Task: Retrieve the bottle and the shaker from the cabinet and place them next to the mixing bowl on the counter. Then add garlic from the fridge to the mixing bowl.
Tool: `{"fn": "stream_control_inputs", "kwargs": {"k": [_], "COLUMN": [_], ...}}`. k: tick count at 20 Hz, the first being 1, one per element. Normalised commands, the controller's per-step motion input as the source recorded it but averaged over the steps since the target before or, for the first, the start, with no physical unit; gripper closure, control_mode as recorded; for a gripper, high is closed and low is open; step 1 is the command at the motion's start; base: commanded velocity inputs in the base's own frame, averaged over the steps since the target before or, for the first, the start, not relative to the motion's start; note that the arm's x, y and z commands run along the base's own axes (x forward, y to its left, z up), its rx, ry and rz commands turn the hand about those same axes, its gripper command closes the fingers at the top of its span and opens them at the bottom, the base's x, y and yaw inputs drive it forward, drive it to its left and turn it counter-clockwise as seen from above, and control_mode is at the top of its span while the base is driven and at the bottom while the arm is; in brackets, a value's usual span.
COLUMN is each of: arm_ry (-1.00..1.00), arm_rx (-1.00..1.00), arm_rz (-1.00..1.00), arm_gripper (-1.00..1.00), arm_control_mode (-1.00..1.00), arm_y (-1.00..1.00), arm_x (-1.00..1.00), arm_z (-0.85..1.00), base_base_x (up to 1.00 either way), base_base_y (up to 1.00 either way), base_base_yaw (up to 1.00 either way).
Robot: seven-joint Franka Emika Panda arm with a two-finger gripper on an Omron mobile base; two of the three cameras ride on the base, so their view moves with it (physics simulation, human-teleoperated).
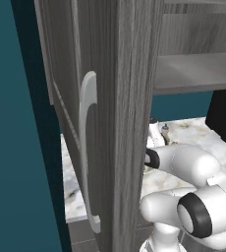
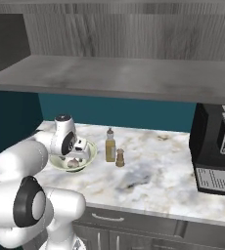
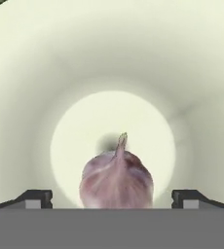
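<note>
Left base view: the cabinet [image 1: 120, 123] door hides most of the counter [image 1: 193, 133]. Right base view: the bottle [image 2: 110, 145] & shaker [image 2: 120, 157] stand just beside the mixing bowl [image 2: 87, 155], w/ the garlic [image 2: 73, 163] lying inside it under the hand. Hand view: the gripper [image 3: 112, 197] is spread wide, holding nothing; the garlic [image 3: 116, 179] sits right between the tips on the bowl floor, stem pointing away, so the arm likely just needs to lift straight off.

My marble counter [image 2: 148, 171] holds the mixing bowl [image 2: 87, 158]. The bottle [image 2: 110, 146] stands just beside the bowl, and the little shaker [image 2: 120, 157] stands next to the bottle. A black machine [image 2: 216, 151] sits far off.
</note>
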Motion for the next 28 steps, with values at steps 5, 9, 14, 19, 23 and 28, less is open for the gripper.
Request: {"fn": "stream_control_inputs", "kwargs": {"k": [5, 9, 14, 19, 23, 28], "arm_ry": [-0.06, -0.15, -0.22, -0.14, -0.05, -0.03], "arm_rx": [0.0, 0.0, 0.0, 0.0, 0.0, 0.0], "arm_rz": [0.0, 0.0, 0.0, 0.0, -0.04, -0.02], "arm_gripper": [-1.0, -1.0, -1.0, -1.0, -1.0, -1.0], "arm_control_mode": [-1.0, -1.0, -1.0, -1.0, -1.0, -1.0], "arm_y": [0.0, -0.02, -0.1, -0.19, -0.27, -0.31], "arm_x": [-0.09, -0.41, -0.55, -0.85, -1.0, -1.0], "arm_z": [0.31, 0.35, 0.54, 0.72, 0.71, 0.73], "base_base_x": [0.0, 0.0, 0.0, 0.0, 0.0, 0.0], "base_base_y": [0.0, 0.0, 0.0, 0.0, 0.0, 0.0], "base_base_yaw": [0.0, 0.0, 0.0, 0.0, 0.0, 0.0]}}
